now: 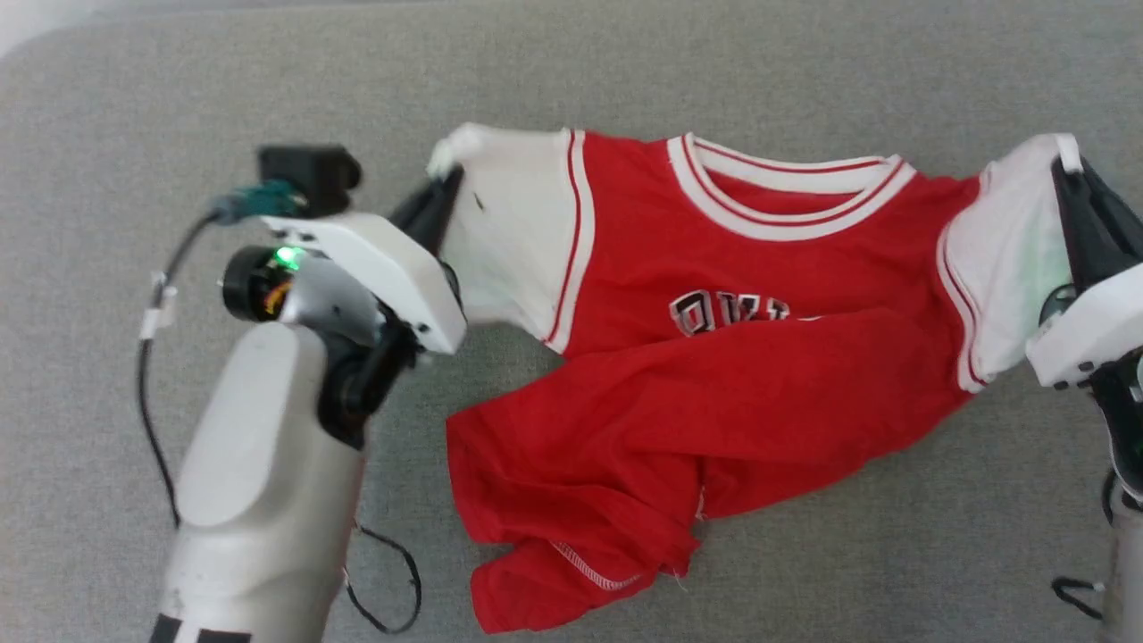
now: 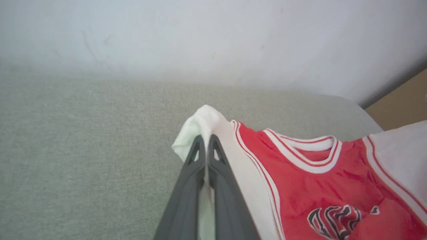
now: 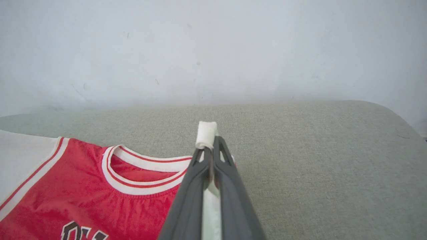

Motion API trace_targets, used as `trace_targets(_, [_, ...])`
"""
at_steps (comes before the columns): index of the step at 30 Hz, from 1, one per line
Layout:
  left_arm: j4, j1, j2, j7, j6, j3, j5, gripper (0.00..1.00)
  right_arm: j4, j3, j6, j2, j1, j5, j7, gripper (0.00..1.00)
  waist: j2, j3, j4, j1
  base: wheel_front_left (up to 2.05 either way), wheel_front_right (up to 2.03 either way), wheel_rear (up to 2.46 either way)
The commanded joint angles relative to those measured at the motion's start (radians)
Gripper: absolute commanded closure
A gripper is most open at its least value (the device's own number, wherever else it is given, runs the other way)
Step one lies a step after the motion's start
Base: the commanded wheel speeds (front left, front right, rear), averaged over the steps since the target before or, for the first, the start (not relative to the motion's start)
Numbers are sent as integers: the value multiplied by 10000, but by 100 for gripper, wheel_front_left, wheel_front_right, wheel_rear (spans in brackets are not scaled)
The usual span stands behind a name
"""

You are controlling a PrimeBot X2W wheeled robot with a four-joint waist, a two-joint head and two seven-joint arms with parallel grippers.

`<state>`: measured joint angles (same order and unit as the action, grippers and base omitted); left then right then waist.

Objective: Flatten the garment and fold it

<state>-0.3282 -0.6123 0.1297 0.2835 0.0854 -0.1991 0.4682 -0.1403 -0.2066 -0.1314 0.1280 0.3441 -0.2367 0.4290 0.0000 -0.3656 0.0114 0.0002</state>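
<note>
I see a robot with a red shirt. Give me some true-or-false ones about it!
The left gripper pinches a white sleeve of the shirt. True.
The right gripper is open and empty. False: it is shut on the other white sleeve.
The shirt lies flat. False: its lower part is bunched up over the lettering.
The collar is white with red stripes. True.

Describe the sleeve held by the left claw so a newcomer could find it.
A red jersey lies across the grey upholstered surface, collar away from the robot. Its white sleeve at the robot's left end is pinched at the tip by the left claw. The matching sleeve opposite is in the right claw.
</note>
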Motion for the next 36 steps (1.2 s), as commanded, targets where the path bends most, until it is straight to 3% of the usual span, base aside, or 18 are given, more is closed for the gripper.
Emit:
trace_targets(1, [242, 64, 9, -211, 33, 212, 170, 100, -63, 66, 7, -58, 242, -63, -109, 100, 0, 487, -138, -2, 0, 0, 0])
trace_targets(9, [1720, -143, 245, -553, -456, 1092, 546, 100, 502, 725, 7, -287, 1500, -107, -355, 100, 0, 1986, -415, -2, 0, 0, 0])
trace_targets(18, [1386, -1589, 730, -467, -769, 969, -160, 100, 2175, 1625, 7, -273, 3791, 4, -500, 100, 0, 2889, -577, -2, 0, 0, 0])
trace_targets(28, [-127, -3888, 1168, -477, -902, 463, -1148, 100, 4609, 2208, 7, -388, 6747, 573, -949, 100, 0, 2940, -756, -2, 0, 0, 0])
trace_targets(36, [-1107, -5639, 1350, -320, -1065, 402, -1418, 100, 6415, 2111, 7, -555, 8706, 996, -1258, 100, 0, 2223, -1003, -2, 0, 0, 0])
